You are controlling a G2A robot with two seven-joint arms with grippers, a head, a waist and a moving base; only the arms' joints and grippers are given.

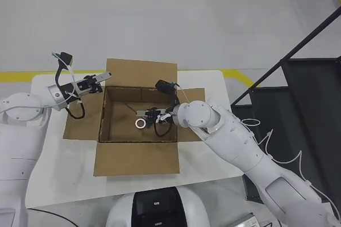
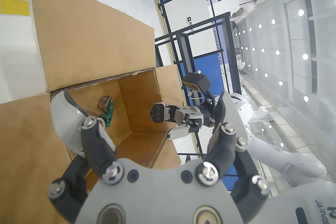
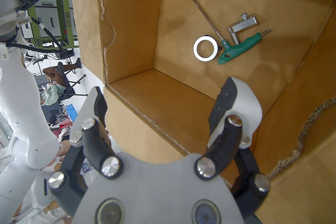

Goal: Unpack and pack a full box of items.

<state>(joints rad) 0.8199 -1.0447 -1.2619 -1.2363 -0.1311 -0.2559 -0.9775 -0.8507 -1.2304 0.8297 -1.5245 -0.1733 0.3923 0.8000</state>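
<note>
Box (image 1: 102, 122) holds white ring (image 3: 206, 48), green hex key (image 3: 237, 47) and metal bracket (image 3: 242, 25) on its floor. Right gripper (image 3: 165, 96) gapes wide over its opening, left gripper (image 1: 105, 75) wide at its rim. Ring lies just beside key, so a grab could snag both.

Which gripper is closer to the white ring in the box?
Right. The right gripper hangs over the open box, next to the ring in the top view. The left gripper sits by a corner of the box's rim, farther off.
</note>
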